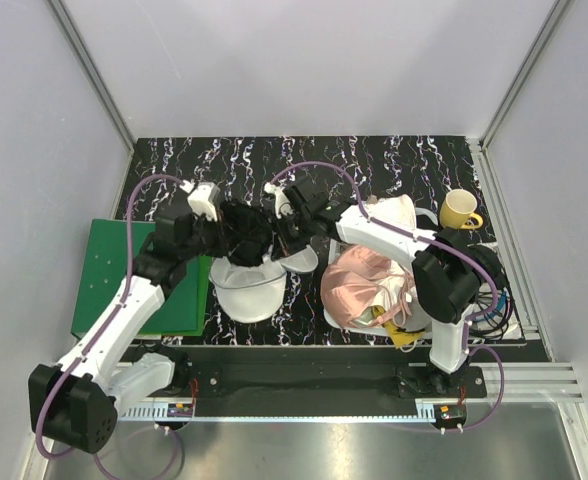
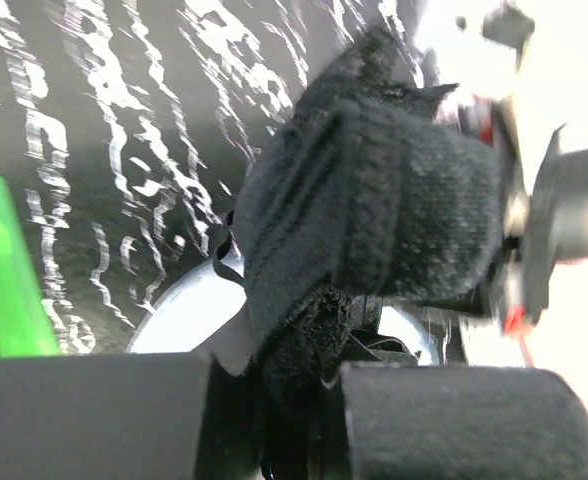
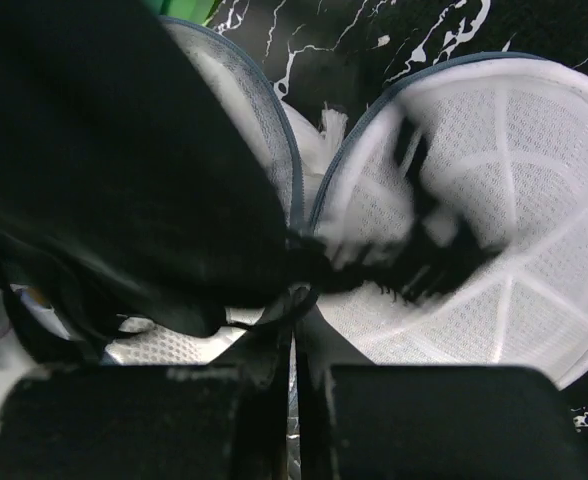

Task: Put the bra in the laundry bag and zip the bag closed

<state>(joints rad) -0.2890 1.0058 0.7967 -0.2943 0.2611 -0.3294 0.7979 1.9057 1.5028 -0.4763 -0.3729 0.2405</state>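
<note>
While left hand (image 2: 300, 388) grips bra (image 2: 404, 200), arm outstretched

1. One black bra (image 1: 246, 232).
2. One laundry bag (image 1: 249, 295).
3. One green mat (image 1: 124, 280), left edge.
4. One yellow mug (image 1: 460, 209), right edge.
5. One pink garment (image 1: 359, 285).
6. Perhaps one white cloth (image 1: 399, 212), partly hidden.

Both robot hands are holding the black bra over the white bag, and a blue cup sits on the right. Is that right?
Not quite: the cup is yellow, not blue, as the top view shows. Also, only the left gripper holds the black bra over the white bag; the right gripper holds the bag's rim.
</note>
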